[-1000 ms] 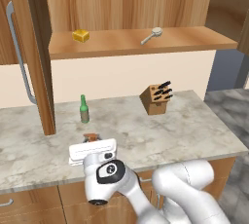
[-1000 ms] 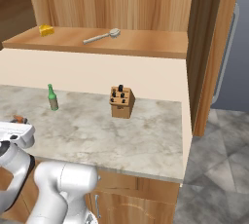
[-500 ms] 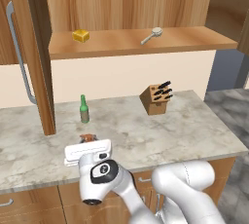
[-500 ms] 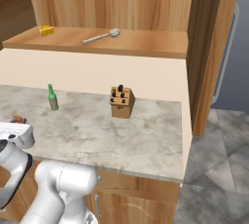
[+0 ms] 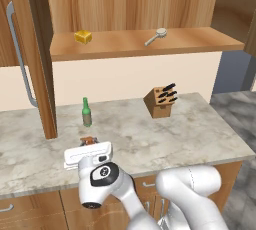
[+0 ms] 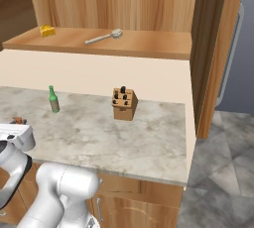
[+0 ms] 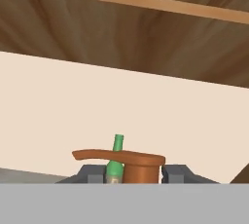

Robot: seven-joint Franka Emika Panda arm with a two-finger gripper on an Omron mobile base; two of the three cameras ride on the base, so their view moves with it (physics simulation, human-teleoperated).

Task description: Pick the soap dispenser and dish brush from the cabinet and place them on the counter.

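Gripping soap dispenser (image 7: pixel 141 165) near counter (image 5: pixel 190 134) edge

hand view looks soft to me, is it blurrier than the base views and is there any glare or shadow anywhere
Hand view: soft, the orange-brown pump top and green bottle blurred. Left base view: sharper, faint shadow beside the knife block, no glare. Right base view: sharp, evenly lit counter.

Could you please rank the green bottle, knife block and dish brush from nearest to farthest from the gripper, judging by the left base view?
1. Green bottle: on the counter, just behind the gripper.
2. Knife block: on the counter, farther back and to the right.
3. Dish brush: up on the cabinet shelf, highest and farthest.
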